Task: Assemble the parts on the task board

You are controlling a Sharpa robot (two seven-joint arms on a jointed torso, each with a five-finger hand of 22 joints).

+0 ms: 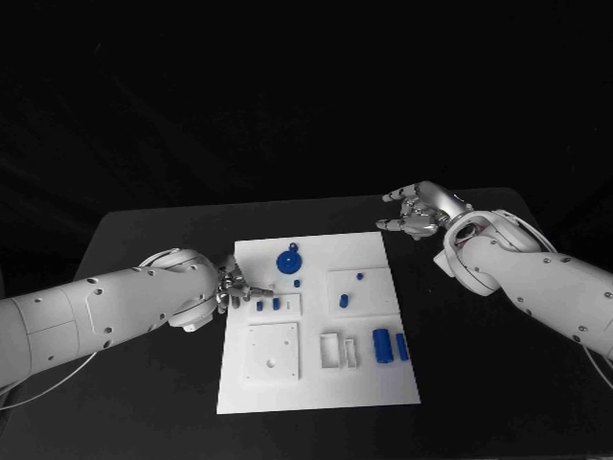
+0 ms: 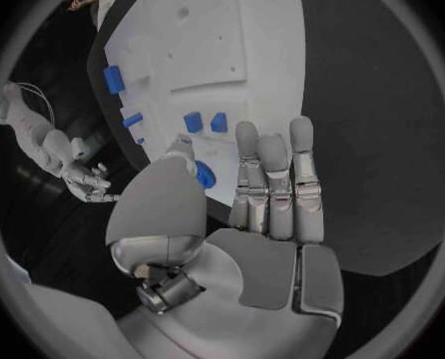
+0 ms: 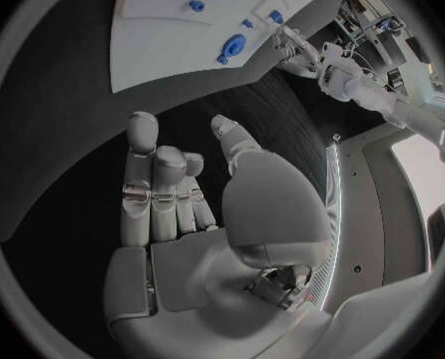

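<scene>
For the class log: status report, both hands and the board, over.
Left hand open at white task board edge. Right hand open, off board. Small blue parts untouched. Nothing blocking.

— Is anything written on the task board (image 1: 375, 374)?

— Nothing I can read. Its white plate carries no lettering, number or mark, and neither do the blue parts (image 1: 383, 345) on it.

— And your own arms?

— No label or brand legible on my left hand (image 1: 231, 289) or my right hand (image 1: 418, 213).
</scene>
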